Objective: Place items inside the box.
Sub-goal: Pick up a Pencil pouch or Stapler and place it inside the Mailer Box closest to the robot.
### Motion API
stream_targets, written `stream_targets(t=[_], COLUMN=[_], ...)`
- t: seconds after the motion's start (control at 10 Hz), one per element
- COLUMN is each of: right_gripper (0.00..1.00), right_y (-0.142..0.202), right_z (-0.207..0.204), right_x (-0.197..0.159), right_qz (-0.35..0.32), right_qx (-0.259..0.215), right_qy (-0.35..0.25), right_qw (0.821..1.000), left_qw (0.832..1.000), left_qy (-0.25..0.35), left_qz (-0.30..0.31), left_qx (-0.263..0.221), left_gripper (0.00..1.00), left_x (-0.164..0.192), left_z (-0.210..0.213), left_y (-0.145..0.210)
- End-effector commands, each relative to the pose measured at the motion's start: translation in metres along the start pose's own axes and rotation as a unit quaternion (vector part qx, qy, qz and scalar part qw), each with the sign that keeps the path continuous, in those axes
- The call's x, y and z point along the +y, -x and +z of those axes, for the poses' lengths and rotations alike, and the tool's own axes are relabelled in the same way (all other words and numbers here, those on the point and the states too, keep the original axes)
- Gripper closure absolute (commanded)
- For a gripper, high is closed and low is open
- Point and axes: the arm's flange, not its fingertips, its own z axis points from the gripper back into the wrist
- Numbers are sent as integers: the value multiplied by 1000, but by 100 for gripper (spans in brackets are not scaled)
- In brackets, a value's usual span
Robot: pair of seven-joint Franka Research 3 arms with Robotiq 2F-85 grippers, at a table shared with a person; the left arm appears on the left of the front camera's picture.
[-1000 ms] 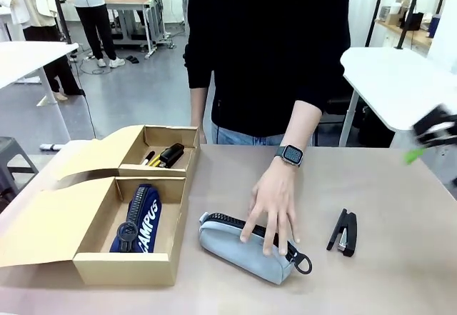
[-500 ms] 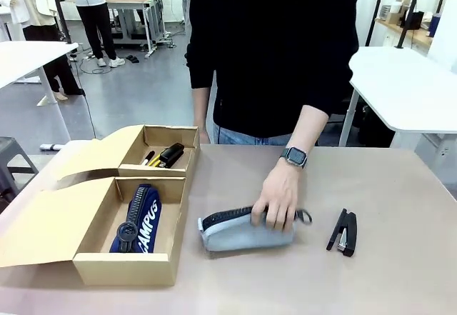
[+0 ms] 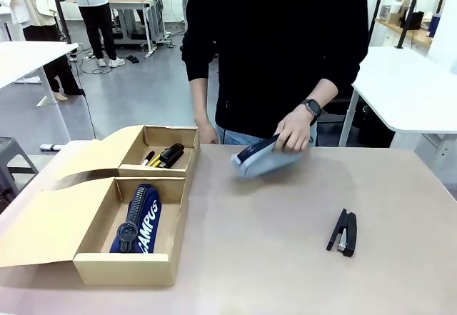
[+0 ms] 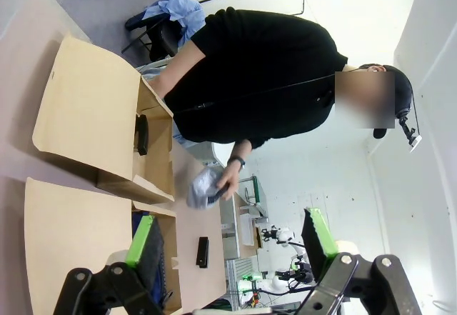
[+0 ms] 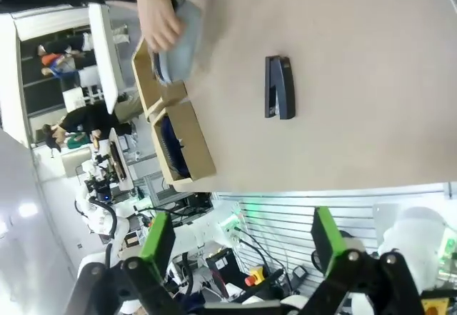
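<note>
The person's hand holds the grey zip pouch (image 3: 263,158) in the air above the table's far edge. The tan cardboard box (image 3: 100,266) stands open at the left. The navy "CAMPUS" pouch (image 3: 140,219) lies in its larger near compartment. A black stapler, pens and a yellow-black knife (image 3: 166,156) lie in the small far compartment. Another black stapler (image 3: 343,232) lies on the table at the right. In the left wrist view my left gripper (image 4: 232,240) is open beside the box flaps (image 4: 89,111). My right gripper (image 5: 241,235) is open, well off from the stapler (image 5: 278,86).
The box's flap lids (image 3: 43,229) lie spread out to the left. The person stands at the far side of the table (image 3: 400,272). White tables (image 3: 400,79) stand behind at both sides, and other people stand farther off at the back left.
The person has gripped the grey pouch and lifted it off the table's middle toward the far edge. My right gripper, blurred at the right edge a second ago, has left the front view.
</note>
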Motion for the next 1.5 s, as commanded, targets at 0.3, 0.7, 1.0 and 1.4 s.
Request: stream_targets(t=[0.3,0.7,1.0,1.4], right_gripper=[0,0,0,0], right_y=[1,35,50,56], right_z=[-87,-230,-322,-334], right_x=[67,128,137,125], right_qz=[86,184,198,219], right_qx=[77,116,93,91], right_qy=[93,311,424,434], right_qw=[989,925,879,869], left_qw=[1000,1000,1000,1000], left_qy=[14,14,14,14], left_qz=[-11,-11,-11,-11], left_qx=[-6,-6,-6,-6], left_gripper=[0,0,0,0], left_x=[-1,-1,-1,-1], left_z=[-2,-2,-2,-2], left_y=[-1,-1,-1,-1])
